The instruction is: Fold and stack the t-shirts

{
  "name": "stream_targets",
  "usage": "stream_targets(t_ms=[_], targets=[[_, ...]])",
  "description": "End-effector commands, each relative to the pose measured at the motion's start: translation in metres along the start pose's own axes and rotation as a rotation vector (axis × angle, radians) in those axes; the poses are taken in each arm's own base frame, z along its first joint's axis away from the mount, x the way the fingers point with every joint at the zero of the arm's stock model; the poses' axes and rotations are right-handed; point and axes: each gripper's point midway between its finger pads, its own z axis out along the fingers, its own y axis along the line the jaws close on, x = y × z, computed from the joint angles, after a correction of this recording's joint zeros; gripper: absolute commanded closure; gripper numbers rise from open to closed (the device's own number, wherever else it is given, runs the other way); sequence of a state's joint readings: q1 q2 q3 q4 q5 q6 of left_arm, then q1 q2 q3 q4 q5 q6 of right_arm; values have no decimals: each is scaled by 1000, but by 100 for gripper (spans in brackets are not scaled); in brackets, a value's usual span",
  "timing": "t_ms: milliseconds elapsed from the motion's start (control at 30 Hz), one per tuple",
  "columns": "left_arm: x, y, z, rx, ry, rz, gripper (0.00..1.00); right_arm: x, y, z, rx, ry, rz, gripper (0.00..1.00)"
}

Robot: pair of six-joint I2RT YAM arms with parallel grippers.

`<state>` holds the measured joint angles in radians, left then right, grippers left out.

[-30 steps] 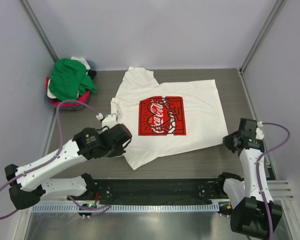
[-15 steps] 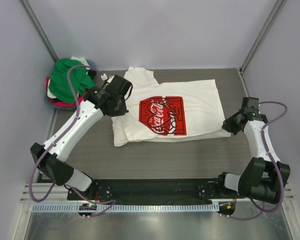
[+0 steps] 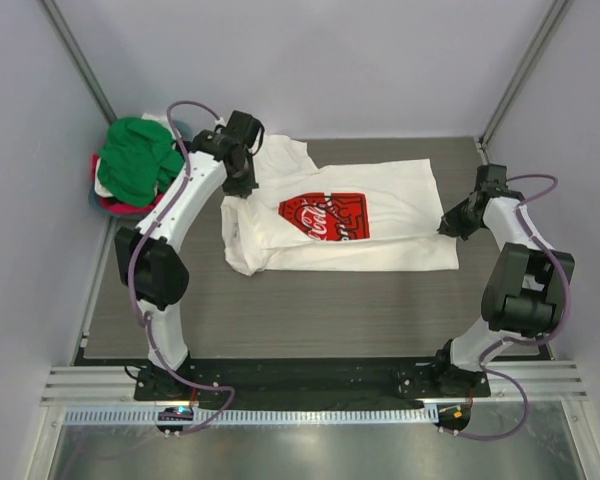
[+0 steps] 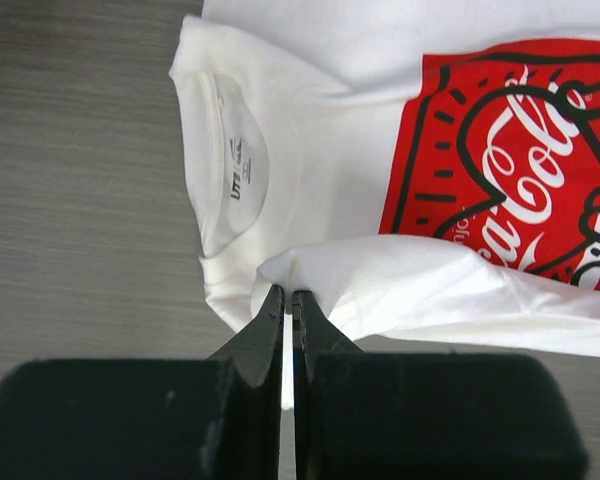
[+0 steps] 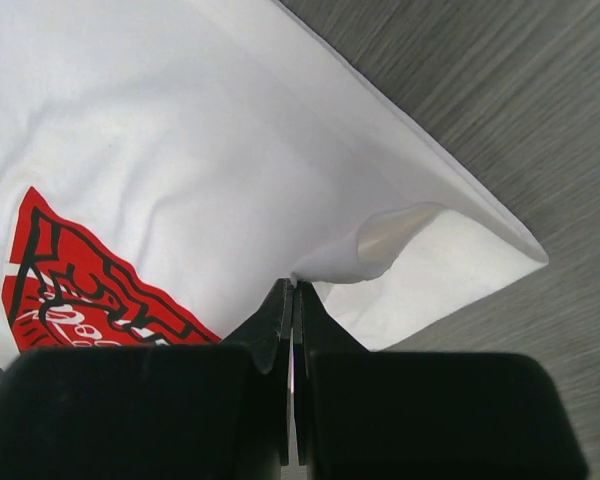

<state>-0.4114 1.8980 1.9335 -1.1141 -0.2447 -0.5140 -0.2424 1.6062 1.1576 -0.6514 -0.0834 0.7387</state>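
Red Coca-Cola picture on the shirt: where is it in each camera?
Top external: red print in the middle, partly covered by a fold.
Left wrist: upper right.
Right wrist: lower left.
Shared landmark: the white shirt around it.

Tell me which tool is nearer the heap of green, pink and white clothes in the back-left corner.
Left. The left tool pinches the cream-white Coca-Cola t-shirt just right of the heap; the right tool grips its far right edge.
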Motion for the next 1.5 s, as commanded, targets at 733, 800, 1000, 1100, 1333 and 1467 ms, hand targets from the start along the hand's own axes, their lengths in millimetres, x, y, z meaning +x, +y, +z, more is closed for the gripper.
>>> stream_targets(t_ms=[733, 800, 1000, 1100, 1333, 1467], targets=[[33, 47, 31, 65, 109, -244, 36, -17, 36, -20, -73, -41, -181, 19], [39, 44, 15, 138, 35, -289, 39, 8, 17, -20, -82, -12, -180, 20], [107, 56, 27, 153, 53, -324, 44, 43, -17, -10, -91, 44, -178, 21], [127, 60, 38, 139, 78, -349, 44, 46, -18, -8, -98, 59, -179, 22], [147, 44, 65, 201, 128, -432, 51, 50, -19, -3, -112, 79, -182, 23], [147, 41, 79, 203, 132, -443, 52, 50, -23, 5, -99, 83, -180, 23]])
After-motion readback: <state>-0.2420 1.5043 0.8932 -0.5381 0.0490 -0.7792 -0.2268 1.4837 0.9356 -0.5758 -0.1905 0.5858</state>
